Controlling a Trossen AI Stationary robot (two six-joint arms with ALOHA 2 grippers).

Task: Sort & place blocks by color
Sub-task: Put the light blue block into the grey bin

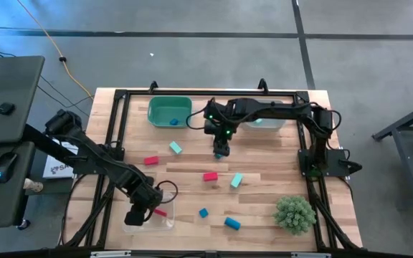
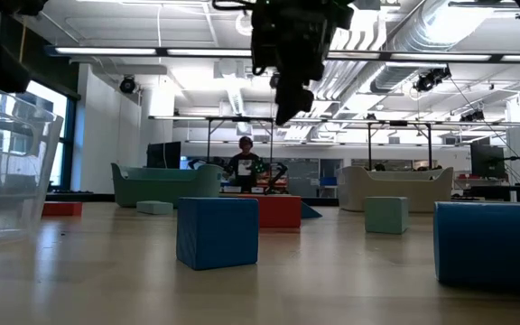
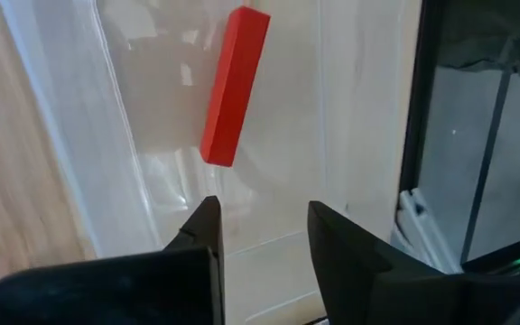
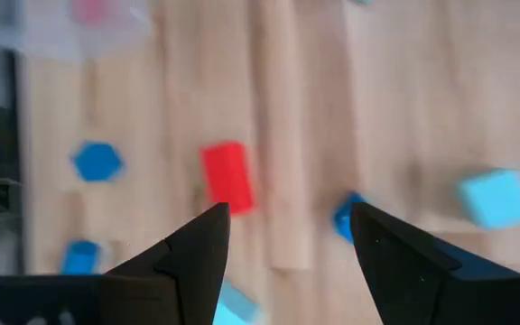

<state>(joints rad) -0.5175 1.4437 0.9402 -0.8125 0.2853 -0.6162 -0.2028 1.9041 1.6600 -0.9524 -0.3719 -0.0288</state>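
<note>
Overall, the wooden table (image 1: pixel 264 193) carries three bins. The green bin (image 1: pixel 168 111) sits at the far edge with one blue block (image 1: pixel 173 122) inside. A clear bin (image 1: pixel 269 122) sits beside it, partly under the right arm. Another clear bin (image 1: pixel 149 217) is at the near left corner and holds a red bar (image 3: pixel 234 86), lying flat on its floor.

A spiky green plant ball (image 1: pixel 295 213) rests near the right front corner.

Left gripper (image 1: pixel 136 214) hangs over the near clear bin, fingers apart and empty, the red bar just ahead of them in the left wrist view. Right gripper (image 1: pixel 222 149) hangs above the table's middle, fingers (image 4: pixel 192 248) spread with nothing between them.

Loose blocks on the table: a red one (image 1: pixel 151 160) at left, a teal one (image 1: pixel 175 147) near the green bin, a red one (image 1: pixel 210 175) and a teal one (image 1: pixel 236 180) in the middle, just ahead of the right gripper. Two blue ones (image 1: pixel 203 212) (image 1: pixel 232 223) lie near the front edge.
</note>
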